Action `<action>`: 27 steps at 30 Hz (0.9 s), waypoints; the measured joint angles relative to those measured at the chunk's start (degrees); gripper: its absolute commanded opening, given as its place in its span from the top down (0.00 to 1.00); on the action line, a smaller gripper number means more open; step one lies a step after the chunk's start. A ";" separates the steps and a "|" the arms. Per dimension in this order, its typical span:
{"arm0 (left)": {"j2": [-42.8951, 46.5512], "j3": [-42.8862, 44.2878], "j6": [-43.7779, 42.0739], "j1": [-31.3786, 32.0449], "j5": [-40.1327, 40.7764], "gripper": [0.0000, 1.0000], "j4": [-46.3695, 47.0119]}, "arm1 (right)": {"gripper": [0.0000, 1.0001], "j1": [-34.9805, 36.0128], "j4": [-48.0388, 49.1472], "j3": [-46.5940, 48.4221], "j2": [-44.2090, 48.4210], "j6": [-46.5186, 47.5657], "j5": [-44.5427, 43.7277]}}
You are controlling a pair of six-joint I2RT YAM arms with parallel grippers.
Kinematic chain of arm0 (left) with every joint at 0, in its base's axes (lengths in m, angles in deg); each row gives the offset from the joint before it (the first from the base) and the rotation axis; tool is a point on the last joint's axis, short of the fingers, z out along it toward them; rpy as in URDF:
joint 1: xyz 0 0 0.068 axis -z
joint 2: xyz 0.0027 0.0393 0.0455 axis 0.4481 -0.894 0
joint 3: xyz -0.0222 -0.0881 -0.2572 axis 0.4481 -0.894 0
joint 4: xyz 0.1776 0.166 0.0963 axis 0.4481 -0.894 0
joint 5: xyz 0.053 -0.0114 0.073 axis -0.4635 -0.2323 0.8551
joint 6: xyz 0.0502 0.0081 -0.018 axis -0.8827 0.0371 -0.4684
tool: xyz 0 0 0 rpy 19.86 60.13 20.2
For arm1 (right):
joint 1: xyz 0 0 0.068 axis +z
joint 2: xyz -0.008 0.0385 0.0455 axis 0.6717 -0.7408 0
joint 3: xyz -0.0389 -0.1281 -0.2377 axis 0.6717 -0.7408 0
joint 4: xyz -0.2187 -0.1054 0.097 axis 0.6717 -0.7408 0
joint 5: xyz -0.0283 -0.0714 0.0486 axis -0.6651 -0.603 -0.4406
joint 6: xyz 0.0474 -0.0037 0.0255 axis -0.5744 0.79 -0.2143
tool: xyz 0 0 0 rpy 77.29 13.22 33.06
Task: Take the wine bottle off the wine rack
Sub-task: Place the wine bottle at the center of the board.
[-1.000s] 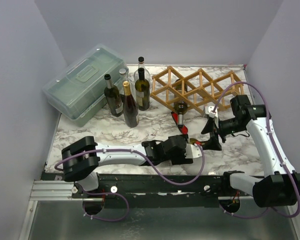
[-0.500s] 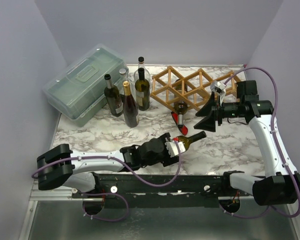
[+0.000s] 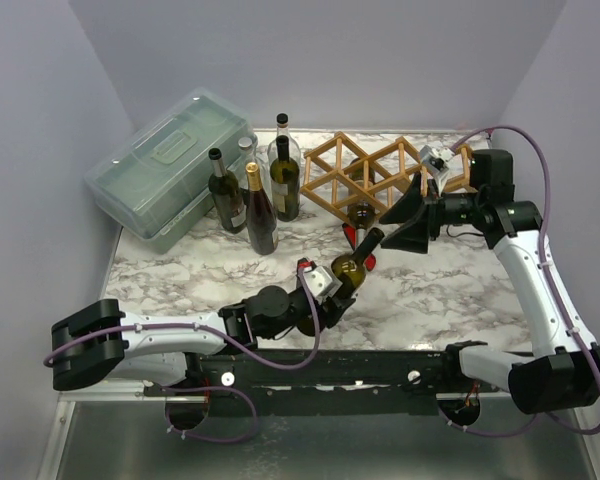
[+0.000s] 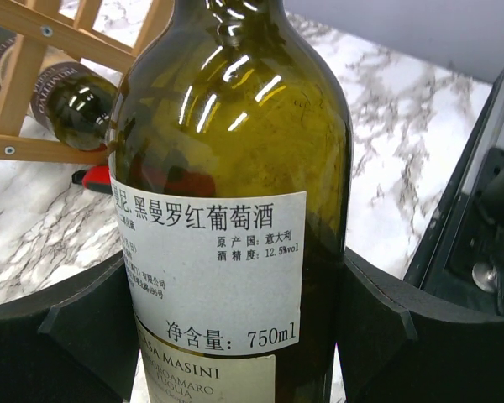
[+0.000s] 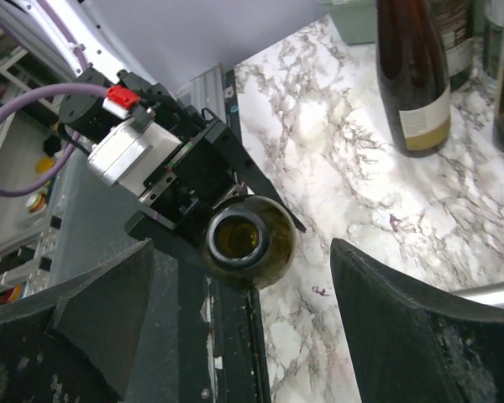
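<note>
The light-brown wooden wine rack (image 3: 380, 175) stands at the back right of the marble table. A dark bottle (image 3: 360, 213) lies in a low cell of it, its silver-grey neck pointing forward; it also shows in the left wrist view (image 4: 76, 109). My left gripper (image 3: 325, 292) is shut on the body of an olive-green wine bottle (image 3: 348, 265) with a white label (image 4: 214, 269), held in front of the rack, its neck tilted up to the right. My right gripper (image 3: 408, 222) is open and empty near the rack's front, facing the bottle's open mouth (image 5: 239, 238).
Several wine bottles (image 3: 250, 195) stand at the back centre-left, next to a translucent green-grey lidded box (image 3: 165, 165). Grey walls close the table on three sides. The black rail (image 3: 380, 365) with the arm bases runs along the near edge.
My left gripper has drawn back to the left with the bottle and tilted its neck upward. My right gripper has moved away from the bottle's neck, up and back toward the rack.
</note>
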 measured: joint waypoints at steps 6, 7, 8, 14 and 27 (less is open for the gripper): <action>0.00 -0.57 3.28 -0.15 1.73 1.00 5.16 | 0.11 5.64 5.75 -1.42 0.13 -4.70 -2.12; 0.00 -0.57 3.56 -0.15 1.90 1.00 5.84 | 0.11 6.47 6.58 -1.70 0.13 -5.25 -2.58; 0.00 -0.57 4.02 -0.15 2.03 1.00 6.40 | 0.11 7.50 7.43 -1.92 0.13 -6.14 -3.28; -0.02 -0.57 5.33 -0.15 2.36 1.00 8.74 | 0.12 12.55 12.87 -1.86 -0.17 -8.85 -7.13; -0.07 -2.12 6.91 -0.15 4.09 1.00 11.32 | 0.26 18.21 15.58 3.65 -4.37 -10.43 -11.26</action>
